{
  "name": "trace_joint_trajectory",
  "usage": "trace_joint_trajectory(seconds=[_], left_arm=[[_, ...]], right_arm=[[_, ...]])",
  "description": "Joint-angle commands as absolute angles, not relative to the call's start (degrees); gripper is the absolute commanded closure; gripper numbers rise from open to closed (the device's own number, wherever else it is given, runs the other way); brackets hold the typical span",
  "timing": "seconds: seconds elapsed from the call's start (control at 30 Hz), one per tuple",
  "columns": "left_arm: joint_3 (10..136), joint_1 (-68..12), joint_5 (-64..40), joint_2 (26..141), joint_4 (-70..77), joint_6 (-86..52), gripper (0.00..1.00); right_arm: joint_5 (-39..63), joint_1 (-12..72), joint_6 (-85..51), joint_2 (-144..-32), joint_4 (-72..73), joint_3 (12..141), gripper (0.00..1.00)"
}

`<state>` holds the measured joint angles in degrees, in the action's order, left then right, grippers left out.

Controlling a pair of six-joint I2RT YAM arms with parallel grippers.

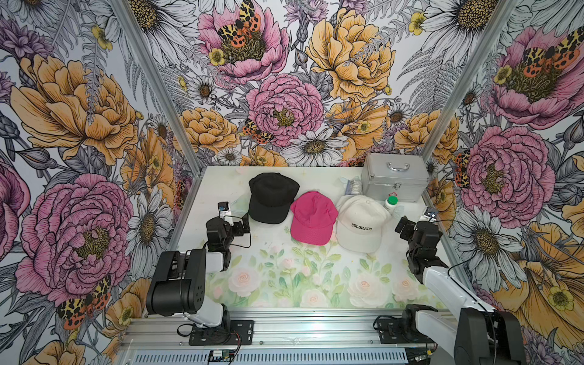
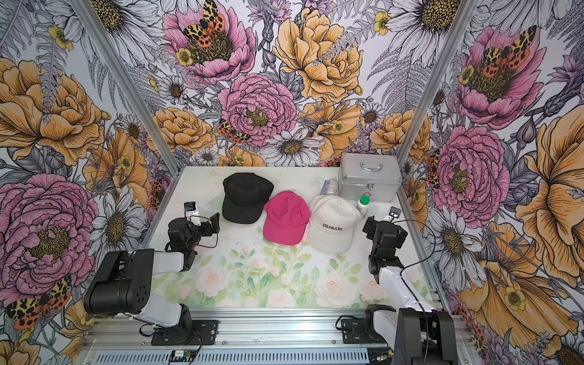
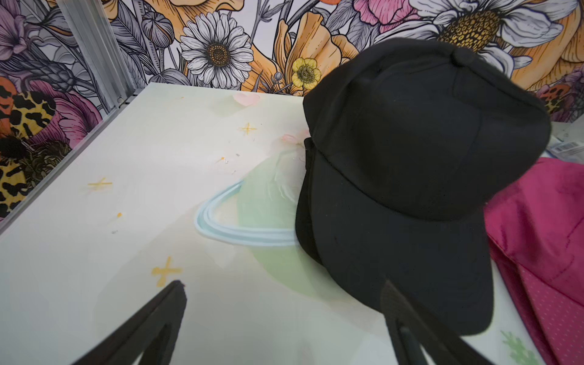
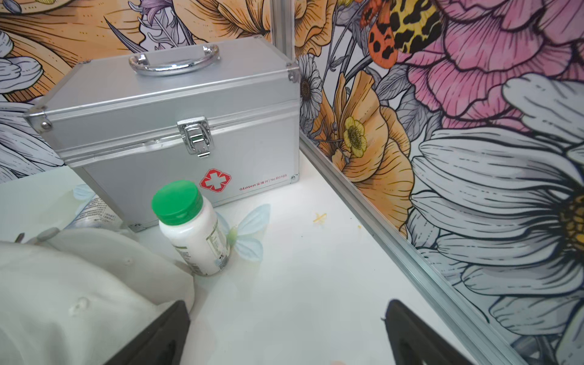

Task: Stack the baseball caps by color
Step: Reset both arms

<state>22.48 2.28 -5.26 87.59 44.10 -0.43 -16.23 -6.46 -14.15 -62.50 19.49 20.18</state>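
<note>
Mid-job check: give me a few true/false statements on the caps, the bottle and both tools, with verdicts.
1. The pink cap lies between the black cap and the white cap. True.
2. The left tool grips the black cap. False: it is open and holds nothing.
3. The bottle lies on its side. False: it stands upright in front of the case.
4. The white cap reads "COLORADO". True.
5. The right tool is open. True.
</note>
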Motion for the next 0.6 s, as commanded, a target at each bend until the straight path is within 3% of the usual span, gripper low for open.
trace_joint_trajectory(seconds=[0.0,0.17,0.37,0.57], left_arm=[[22.65,1.29,3.30,87.11,48.39,0.01,0.01],[22.51,0.18,6.75,86.91,48.36,0.16,0.01],[22.63,0.00,7.03,86.96,48.34,0.34,0.01],[22.68,-0.66,8.13,87.00,48.35,0.72,0.01]], right_arm=[[-12.11,-6.94,-14.80,-66.26,31.10,18.90,0.01],[-7.62,-7.13,-13.67,-75.12,42.60,18.49,0.01],[-6.56,-6.57,-11.69,-79.92,44.34,20.54,0.01],[-4.02,-4.10,-7.49,-85.46,60.74,14.79,0.01]])
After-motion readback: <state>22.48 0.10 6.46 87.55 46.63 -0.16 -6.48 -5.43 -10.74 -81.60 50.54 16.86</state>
